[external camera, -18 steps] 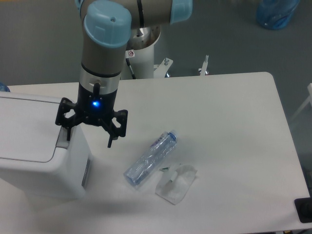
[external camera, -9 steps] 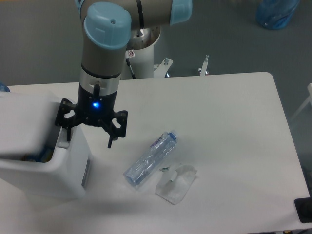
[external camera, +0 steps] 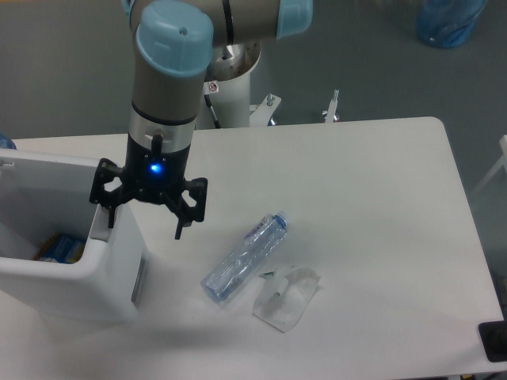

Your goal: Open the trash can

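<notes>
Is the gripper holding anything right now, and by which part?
Nothing is held. The gripper is spread open over the right edge of the trash can, fingers empty.

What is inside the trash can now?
Inside the trash can, something blue and yellow lies low at the left. The front wall hides the rest of the inside.

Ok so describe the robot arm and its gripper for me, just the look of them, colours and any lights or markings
The arm is a thick grey cylinder with light blue round caps at its joints. Below it sits a silver ring, then a black gripper with spidery, angular linkages ending in thin black jaws. A small blue light glows at the gripper's centre. The white pedestal behind carries a small red-and-white sticker.
</notes>
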You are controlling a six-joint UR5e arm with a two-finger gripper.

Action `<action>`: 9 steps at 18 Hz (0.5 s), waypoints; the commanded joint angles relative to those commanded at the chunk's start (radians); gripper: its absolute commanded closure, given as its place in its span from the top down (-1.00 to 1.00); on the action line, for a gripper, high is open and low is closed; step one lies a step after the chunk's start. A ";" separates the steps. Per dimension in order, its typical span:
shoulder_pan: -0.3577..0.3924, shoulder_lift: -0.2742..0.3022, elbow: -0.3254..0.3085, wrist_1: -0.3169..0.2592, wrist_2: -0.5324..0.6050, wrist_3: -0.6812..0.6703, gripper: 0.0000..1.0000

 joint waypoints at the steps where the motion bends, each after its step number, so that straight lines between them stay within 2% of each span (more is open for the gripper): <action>1: 0.032 0.006 0.000 0.000 0.000 0.006 1.00; 6: 0.222 0.006 -0.008 0.003 0.002 0.038 1.00; 9: 0.317 -0.002 -0.031 0.002 0.023 0.167 1.00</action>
